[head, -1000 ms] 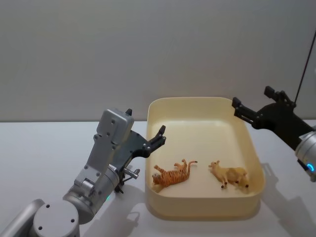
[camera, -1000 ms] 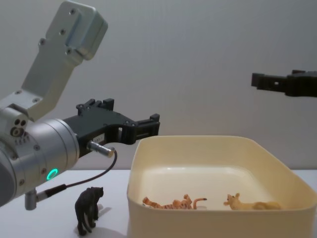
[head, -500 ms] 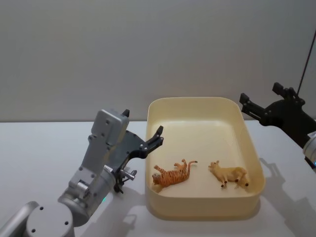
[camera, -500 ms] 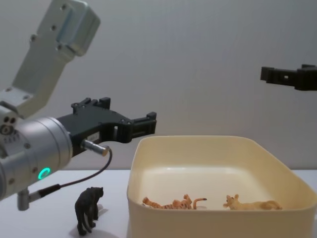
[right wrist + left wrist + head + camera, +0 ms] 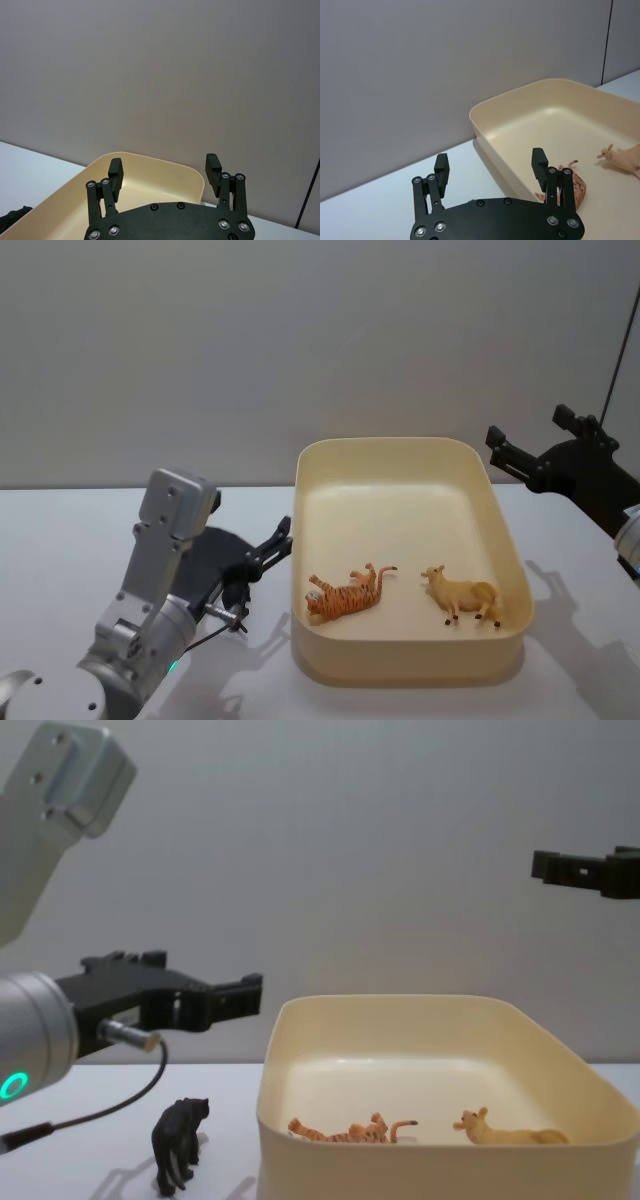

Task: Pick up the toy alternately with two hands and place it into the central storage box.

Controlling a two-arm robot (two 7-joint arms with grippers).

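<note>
Now drawn back from the storage box (image 5: 400, 444), the spread left end effector (image 5: 490, 169) is held above the black bear toy (image 5: 180, 1140), likely next, while the spread right end effector (image 5: 164, 174) is parked aloft.

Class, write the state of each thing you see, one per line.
left claw: open, empty
right claw: open, empty
storage box: upright, holds two figures
tiger figure: on its side, in box
tan animal figure: on its side, in box
black bear figure: standing, outside box
</note>
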